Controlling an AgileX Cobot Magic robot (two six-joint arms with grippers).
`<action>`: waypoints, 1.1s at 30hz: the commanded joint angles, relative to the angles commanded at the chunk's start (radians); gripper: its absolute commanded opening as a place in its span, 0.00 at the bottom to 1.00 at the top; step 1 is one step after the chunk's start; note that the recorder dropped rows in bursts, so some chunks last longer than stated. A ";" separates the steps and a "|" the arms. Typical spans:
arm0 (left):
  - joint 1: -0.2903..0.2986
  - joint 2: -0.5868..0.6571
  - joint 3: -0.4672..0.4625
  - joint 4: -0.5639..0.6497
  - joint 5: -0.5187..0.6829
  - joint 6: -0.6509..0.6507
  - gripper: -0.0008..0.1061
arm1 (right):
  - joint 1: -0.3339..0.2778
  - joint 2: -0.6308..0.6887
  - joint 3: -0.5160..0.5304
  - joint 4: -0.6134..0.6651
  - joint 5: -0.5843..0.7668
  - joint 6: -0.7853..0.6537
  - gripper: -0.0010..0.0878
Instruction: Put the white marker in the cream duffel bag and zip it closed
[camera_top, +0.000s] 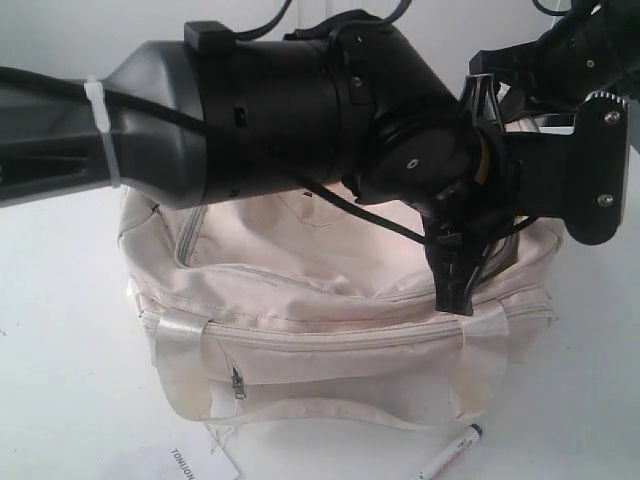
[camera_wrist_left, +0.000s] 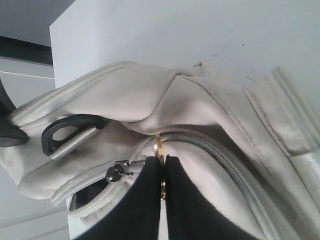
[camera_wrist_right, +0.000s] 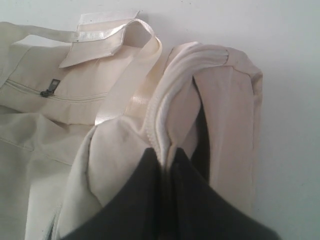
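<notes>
Item: cream duffel bag (camera_top: 330, 300) | left gripper (camera_wrist_left: 163, 166) clenched on gold keyring (camera_wrist_left: 157, 145), likely to draw the zip | right gripper (camera_wrist_right: 167, 159) pinching the bag's end fabric, apparently bracing it | white marker (camera_top: 450, 455) on table (camera_top: 60, 340), just in front of bag, not inside.

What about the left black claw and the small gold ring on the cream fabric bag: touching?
Touching. The left wrist view shows the left gripper shut on the gold ring, pinched between its jaws.
</notes>
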 joint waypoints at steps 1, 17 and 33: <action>0.000 0.000 0.000 0.006 0.000 0.000 0.01 | 0.000 0.000 0.000 0.000 0.000 0.000 0.01; 0.002 0.000 0.000 0.208 0.049 -0.141 0.01 | 0.000 0.000 -0.002 0.000 0.030 0.000 0.01; 0.108 0.000 -0.052 -0.013 -0.004 -0.354 0.01 | 0.000 0.000 -0.053 0.007 0.110 0.000 0.04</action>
